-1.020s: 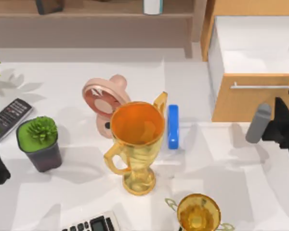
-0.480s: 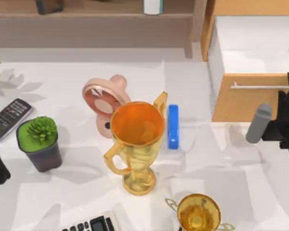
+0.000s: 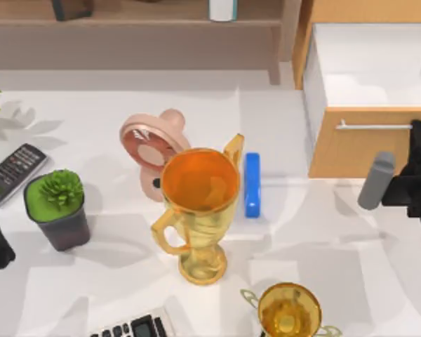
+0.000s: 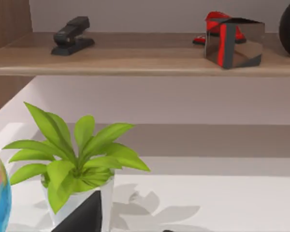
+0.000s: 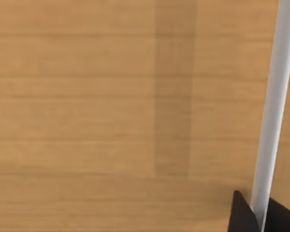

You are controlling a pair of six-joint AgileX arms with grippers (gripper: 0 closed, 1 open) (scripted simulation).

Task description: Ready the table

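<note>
Your right claw (image 3: 415, 151) sits right at the drawer's metal handle (image 3: 375, 126), bar running left-right along the wood front, looks clenched on it. The counter (image 3: 323, 232) spreads out below, cluttered. Left arm's parked at the left edge, can't tell its claw

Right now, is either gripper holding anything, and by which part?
The right gripper has its fingertips either side of the drawer handle, near the handle's right end; a firm clamp cannot be told. The left arm is parked.
</note>
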